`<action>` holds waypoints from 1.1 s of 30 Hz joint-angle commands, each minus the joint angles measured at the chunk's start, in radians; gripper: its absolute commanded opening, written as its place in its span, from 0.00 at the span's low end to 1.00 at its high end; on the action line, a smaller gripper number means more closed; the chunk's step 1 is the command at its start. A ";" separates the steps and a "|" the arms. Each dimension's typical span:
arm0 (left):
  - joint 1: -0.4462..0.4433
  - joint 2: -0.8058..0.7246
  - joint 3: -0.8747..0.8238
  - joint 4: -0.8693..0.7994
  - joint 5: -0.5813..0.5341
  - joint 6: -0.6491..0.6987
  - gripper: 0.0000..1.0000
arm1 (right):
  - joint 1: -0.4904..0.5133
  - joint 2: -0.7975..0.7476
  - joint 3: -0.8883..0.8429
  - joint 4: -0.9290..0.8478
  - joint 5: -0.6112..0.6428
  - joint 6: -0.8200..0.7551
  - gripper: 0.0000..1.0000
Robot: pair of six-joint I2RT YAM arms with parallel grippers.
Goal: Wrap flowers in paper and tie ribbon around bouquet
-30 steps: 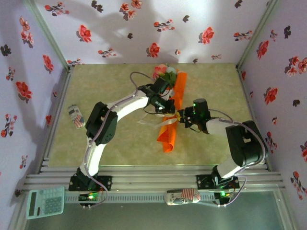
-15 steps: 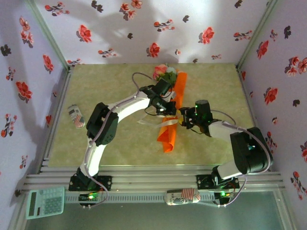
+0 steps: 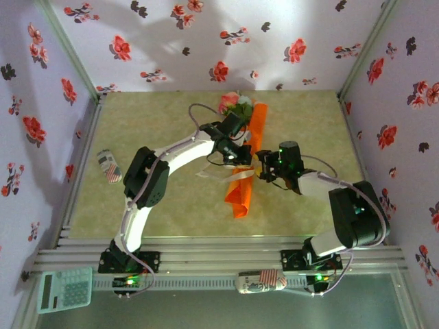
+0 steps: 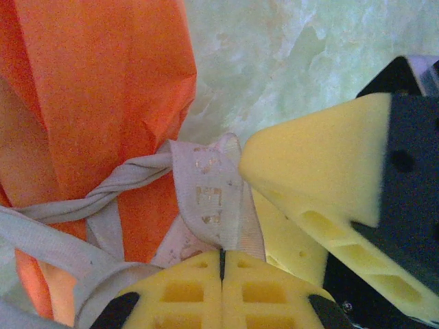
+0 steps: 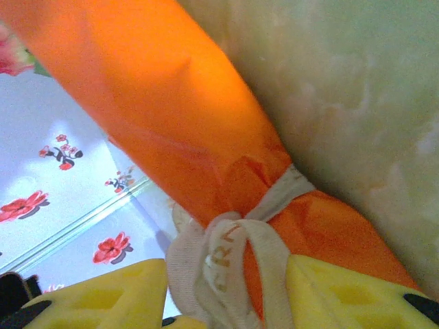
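Observation:
The bouquet (image 3: 245, 161) lies on the mat as a slim cone of orange paper (image 4: 103, 89), with the pink and cream flowers (image 3: 233, 103) at its far end. The whitish ribbon (image 4: 206, 195) is knotted around the cone's waist. My left gripper (image 4: 221, 252) is shut on a ribbon strand just beside the knot, seen from above at the left gripper (image 3: 241, 157). My right gripper (image 5: 226, 277) stands open on the cone's right side, with a ribbon loop (image 5: 230, 257) lying between its yellow fingers (image 5: 343, 288). The two grippers nearly touch, as the right gripper (image 3: 263, 168) shows from above.
Loose ribbon ends (image 3: 212, 171) trail left of the cone. A patterned can (image 3: 108, 166) lies at the mat's left edge. Another can (image 3: 260, 281) and a calculator (image 3: 65, 289) sit in front of the rails. Flowered walls enclose three sides.
My right gripper has opened off the ribbon and its arm has shifted a little to the right. My left gripper has stayed in place, still shut.

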 commanded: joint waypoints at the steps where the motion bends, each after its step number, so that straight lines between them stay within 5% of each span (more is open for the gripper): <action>1: -0.007 -0.036 0.005 -0.024 -0.014 0.032 0.00 | 0.000 0.017 0.037 -0.007 -0.007 -0.019 0.50; 23: -0.007 -0.054 0.034 -0.018 -0.032 0.059 0.00 | -0.002 0.162 0.131 0.064 -0.084 0.000 0.41; 33: -0.007 -0.070 0.007 0.001 -0.038 0.063 0.00 | -0.001 0.166 0.125 0.105 -0.087 0.040 0.23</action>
